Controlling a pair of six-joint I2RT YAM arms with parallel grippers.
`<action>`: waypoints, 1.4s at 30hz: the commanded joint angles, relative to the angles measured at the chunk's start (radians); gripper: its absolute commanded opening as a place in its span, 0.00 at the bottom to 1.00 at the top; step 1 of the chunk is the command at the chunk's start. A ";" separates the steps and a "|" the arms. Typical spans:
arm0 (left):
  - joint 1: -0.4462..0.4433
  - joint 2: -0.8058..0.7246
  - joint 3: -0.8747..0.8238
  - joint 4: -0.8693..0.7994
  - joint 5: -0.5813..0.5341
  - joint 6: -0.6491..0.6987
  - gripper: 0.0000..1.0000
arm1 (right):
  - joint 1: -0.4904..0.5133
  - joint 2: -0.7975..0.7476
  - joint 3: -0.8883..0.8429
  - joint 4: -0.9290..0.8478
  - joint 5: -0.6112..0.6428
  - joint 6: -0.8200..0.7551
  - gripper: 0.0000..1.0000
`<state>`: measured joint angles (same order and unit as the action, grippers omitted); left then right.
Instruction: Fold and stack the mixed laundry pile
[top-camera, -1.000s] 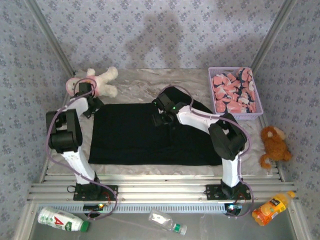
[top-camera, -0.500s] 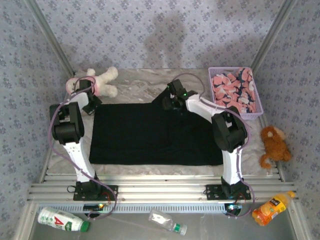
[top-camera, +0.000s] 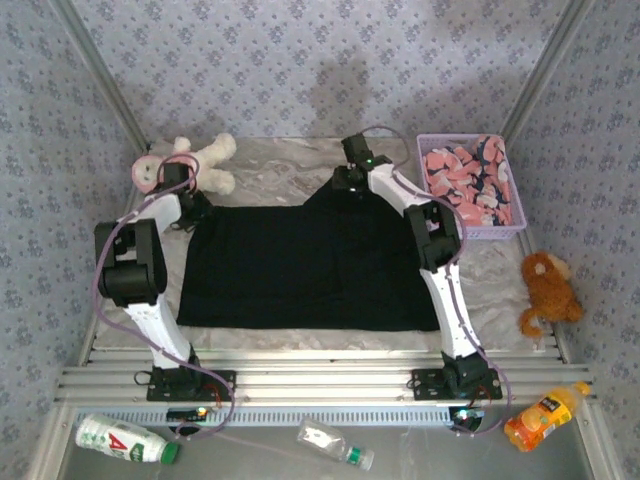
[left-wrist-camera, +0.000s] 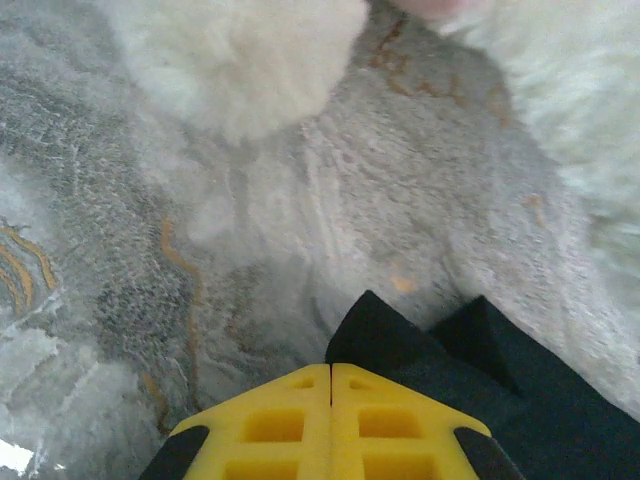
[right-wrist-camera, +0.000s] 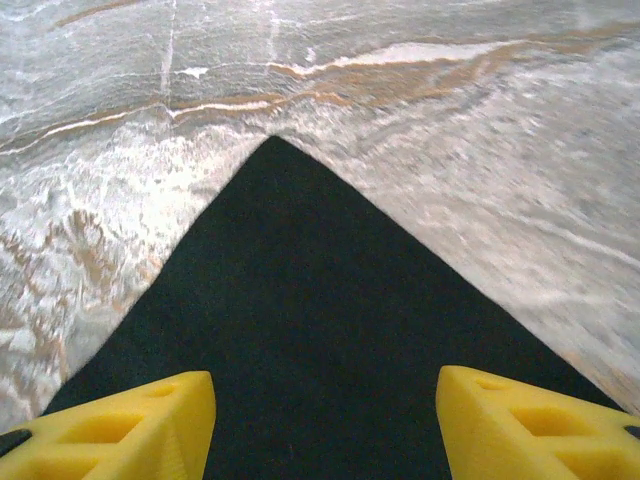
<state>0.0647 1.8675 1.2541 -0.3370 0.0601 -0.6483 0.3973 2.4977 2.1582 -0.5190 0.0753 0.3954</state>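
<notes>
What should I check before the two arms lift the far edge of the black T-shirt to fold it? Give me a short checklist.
1. Left gripper shut on the black T-shirt at its far left corner: ok, cloth comes out right at the closed tips.
2. Right gripper gripping the far point of cloth: not ok, it is open above it.
3. T-shirt spread flat on the table: ok.
4. Plush toy apart from the held corner: ok, but close.
5. Right arm apart from the lavender basket: cannot tell, they overlap from above.
</notes>
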 joint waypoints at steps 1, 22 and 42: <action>0.001 -0.047 -0.018 0.007 0.015 -0.011 0.00 | 0.003 0.094 0.140 -0.169 0.019 0.024 0.62; 0.007 -0.120 -0.040 0.018 0.054 -0.025 0.00 | -0.021 0.018 0.174 -0.226 0.107 -0.014 0.00; -0.002 -0.214 -0.155 0.066 0.114 -0.066 0.00 | -0.030 0.070 0.149 -0.125 0.061 0.007 0.72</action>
<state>0.0650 1.7008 1.1282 -0.2882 0.1474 -0.6941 0.3744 2.4828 2.2574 -0.5812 0.1352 0.3828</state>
